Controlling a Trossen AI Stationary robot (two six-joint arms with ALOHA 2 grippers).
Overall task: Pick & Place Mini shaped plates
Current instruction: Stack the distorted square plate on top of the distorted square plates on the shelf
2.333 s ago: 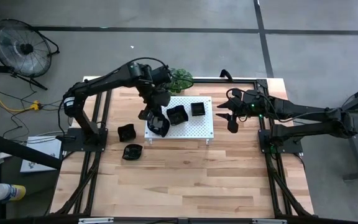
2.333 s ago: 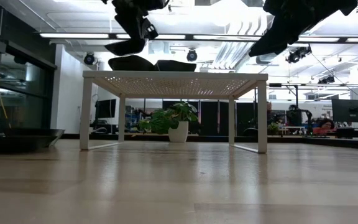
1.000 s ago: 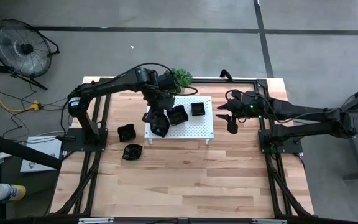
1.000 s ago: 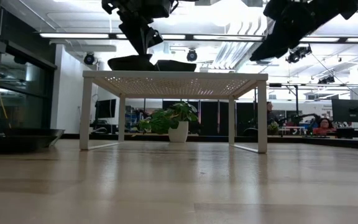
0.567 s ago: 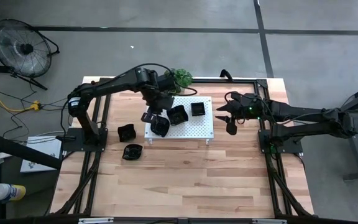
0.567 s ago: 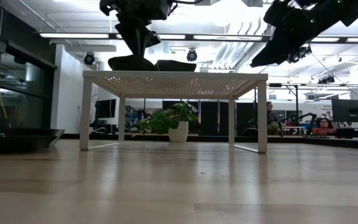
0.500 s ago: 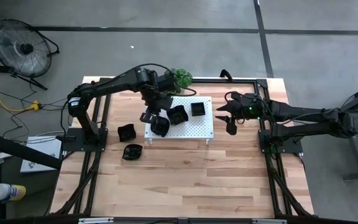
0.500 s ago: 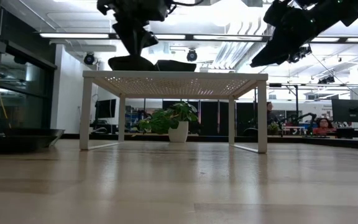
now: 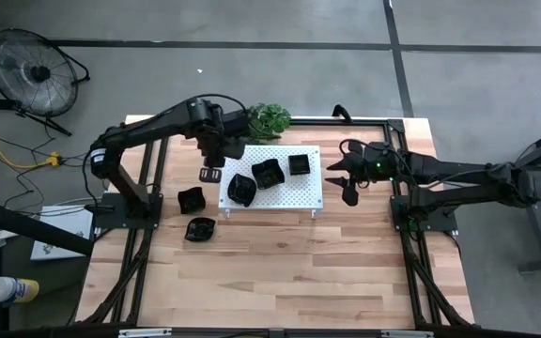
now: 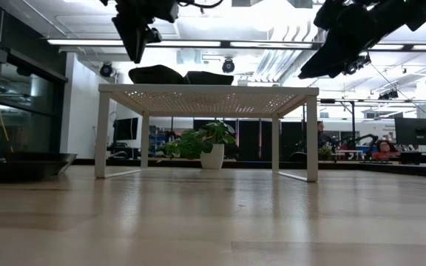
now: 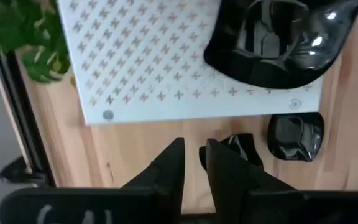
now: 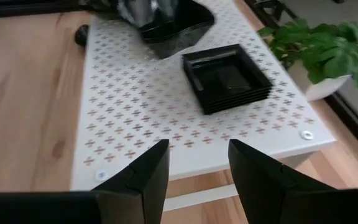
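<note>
Three black mini shaped plates rest on the white perforated board (image 9: 285, 188): a wavy one (image 9: 241, 189) near its left front corner, another (image 9: 268, 173) mid-board, and a square one (image 9: 299, 164) farther back. Two more plates (image 9: 192, 198) (image 9: 200, 228) lie on the wooden table left of the board. My left gripper (image 9: 210, 175) (image 11: 192, 158) points down just off the board's left edge, its fingers a narrow gap apart with nothing between them. My right gripper (image 9: 346, 180) (image 12: 197, 165) hovers open beside the board's right edge.
A green potted plant (image 9: 270, 119) stands behind the board's far left corner. The board stands on short legs above the table (image 10: 209, 90). Bare wood lies in front of the board (image 9: 280, 263). Black frame rails run along the table's sides (image 9: 411, 253).
My left gripper has let go of the wavy plate at the board's left front corner, turned a little and gone toward the table's left edge, off the board. The plate stays flat on the board. My right arm has lowered slightly.
</note>
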